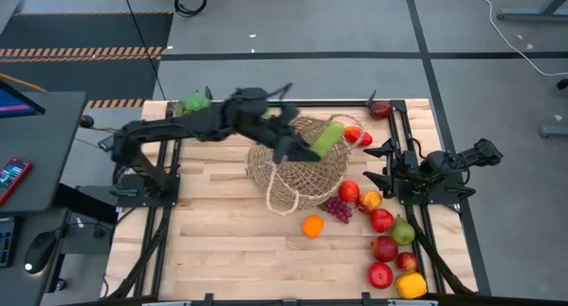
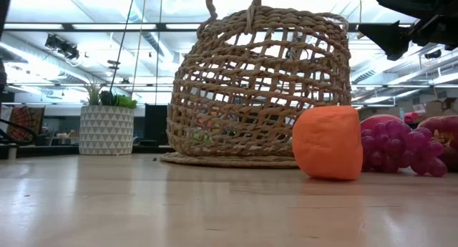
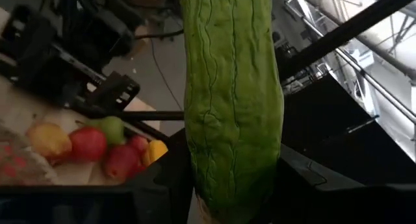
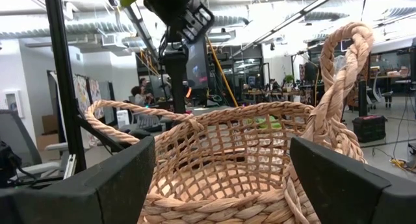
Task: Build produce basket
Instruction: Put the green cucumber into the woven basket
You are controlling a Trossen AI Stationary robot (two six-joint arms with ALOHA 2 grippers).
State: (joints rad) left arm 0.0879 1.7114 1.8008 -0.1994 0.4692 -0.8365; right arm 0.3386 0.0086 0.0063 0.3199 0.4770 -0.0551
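The woven basket (image 1: 297,168) stands in the middle of the table, also seen in the low view (image 2: 257,89). My left gripper (image 1: 304,147) reaches from the table's left and hangs above the basket, shut on a green cucumber (image 1: 327,136). The rest of the produce lies on the table to the basket's right: red apples (image 1: 382,221), a pear (image 1: 404,231), purple grapes (image 1: 339,208), an orange (image 1: 312,226) and a yellow pepper (image 1: 411,286). My right gripper (image 4: 221,185) waits open at the table's right edge, facing the basket's side (image 4: 227,152). My left gripper pinches the cucumber near one end (image 3: 227,185) between its two fingers (image 3: 170,178), one on each side. The rest of the cucumber (image 3: 231,74) sticks out beyond the fingertips. It is lifted clear, slanting over the far right part of the basket's rim (image 1: 342,129).
A small white pot with a green plant (image 1: 195,103) stands at the table's far left corner. One red apple (image 1: 380,108) lies at the far right corner, and another red piece (image 1: 357,136) lies beside the basket. The near left of the table (image 1: 213,244) is bare wood.
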